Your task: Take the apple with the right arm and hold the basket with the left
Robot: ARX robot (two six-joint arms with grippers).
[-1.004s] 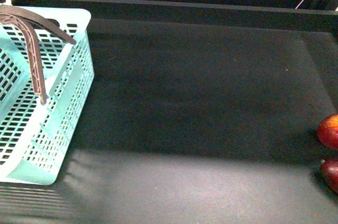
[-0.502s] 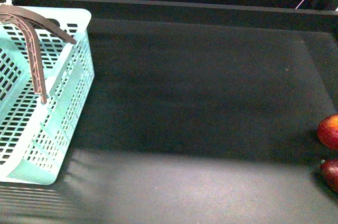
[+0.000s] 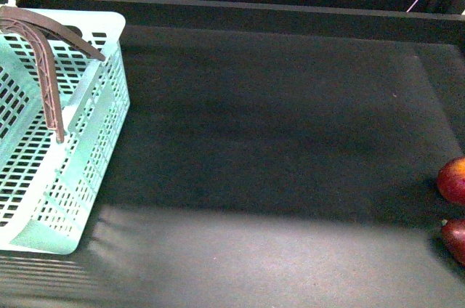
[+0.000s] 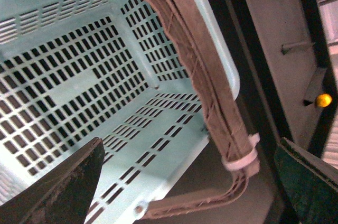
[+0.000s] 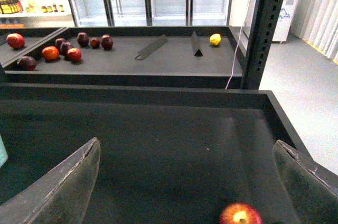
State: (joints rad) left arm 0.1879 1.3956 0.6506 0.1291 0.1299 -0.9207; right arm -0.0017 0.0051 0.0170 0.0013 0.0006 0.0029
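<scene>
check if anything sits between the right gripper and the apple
Nothing visible does. The right wrist view shows the apple on bare mat beyond the open right gripper. A darker apple lies close beside it in the front view.

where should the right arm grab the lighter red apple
Grip the apple around its middle from above: it sits upright, stem dimple up, with nothing over it. Close side to side, because the darker apple sits just on its near side.
</scene>
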